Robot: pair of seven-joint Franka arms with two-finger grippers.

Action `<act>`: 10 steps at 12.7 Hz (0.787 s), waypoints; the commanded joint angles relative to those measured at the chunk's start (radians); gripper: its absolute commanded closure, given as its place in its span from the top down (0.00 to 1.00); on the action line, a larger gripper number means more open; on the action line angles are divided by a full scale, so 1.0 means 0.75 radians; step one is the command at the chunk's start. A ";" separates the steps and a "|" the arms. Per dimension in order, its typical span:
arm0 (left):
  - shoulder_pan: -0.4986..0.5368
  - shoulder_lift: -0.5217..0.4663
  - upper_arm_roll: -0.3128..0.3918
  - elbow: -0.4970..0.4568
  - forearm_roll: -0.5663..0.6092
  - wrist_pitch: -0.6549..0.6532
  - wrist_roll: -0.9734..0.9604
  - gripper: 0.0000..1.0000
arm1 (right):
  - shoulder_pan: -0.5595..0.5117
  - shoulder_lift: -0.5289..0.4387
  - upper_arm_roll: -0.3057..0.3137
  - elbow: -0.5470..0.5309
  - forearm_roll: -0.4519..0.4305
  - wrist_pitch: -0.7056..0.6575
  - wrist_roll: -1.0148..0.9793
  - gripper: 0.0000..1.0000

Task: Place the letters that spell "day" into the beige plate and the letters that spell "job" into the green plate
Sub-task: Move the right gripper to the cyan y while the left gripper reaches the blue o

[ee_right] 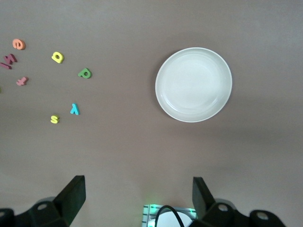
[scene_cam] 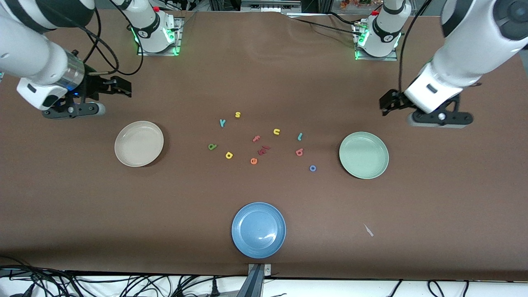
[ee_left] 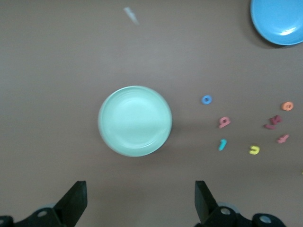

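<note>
The empty beige plate (scene_cam: pixel 139 143) (ee_right: pixel 193 84) lies toward the right arm's end, the empty green plate (scene_cam: pixel 364 155) (ee_left: pixel 135 121) toward the left arm's end. Between them on the table lie the green "d" (scene_cam: pixel 212 146) (ee_right: pixel 84 73), yellow "a" (scene_cam: pixel 229 155) (ee_right: pixel 57 57), teal "y" (scene_cam: pixel 222 122) (ee_right: pixel 74 109), teal "j" (scene_cam: pixel 300 136) (ee_left: pixel 221 144), blue "o" (scene_cam: pixel 312 168) (ee_left: pixel 206 100) and salmon "b" (scene_cam: pixel 299 152) (ee_left: pixel 224 122). My right gripper (scene_cam: pixel 120 86) (ee_right: pixel 138 196) hangs open and empty over bare table beside the beige plate. My left gripper (scene_cam: pixel 385 103) (ee_left: pixel 140 198) hangs open and empty beside the green plate.
A blue plate (scene_cam: pixel 258 229) (ee_left: pixel 279 19) sits near the front edge. Mixed in with the task letters are a yellow "s" (scene_cam: pixel 237 114), yellow "u" (scene_cam: pixel 276 132), pink "f" (scene_cam: pixel 256 138), orange "e" (scene_cam: pixel 253 161) and a dark red piece (scene_cam: pixel 263 149). A small white scrap (scene_cam: pixel 368 230) lies nearer the front camera than the green plate.
</note>
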 commanded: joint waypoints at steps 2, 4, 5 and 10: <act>-0.108 0.252 -0.001 0.062 -0.028 0.210 -0.154 1.00 | 0.055 0.000 0.048 -0.106 0.030 0.151 0.122 1.00; -0.170 0.356 -0.001 0.062 -0.016 0.311 -0.156 1.00 | 0.055 0.000 0.128 -0.226 0.040 0.316 0.246 1.00; -0.176 0.401 -0.001 0.062 -0.016 0.366 -0.156 1.00 | 0.057 0.000 0.181 -0.296 0.038 0.408 0.303 1.00; -0.200 0.604 0.001 0.056 -0.012 0.491 -0.320 0.99 | 0.057 0.024 0.310 -0.523 0.038 0.690 0.417 1.00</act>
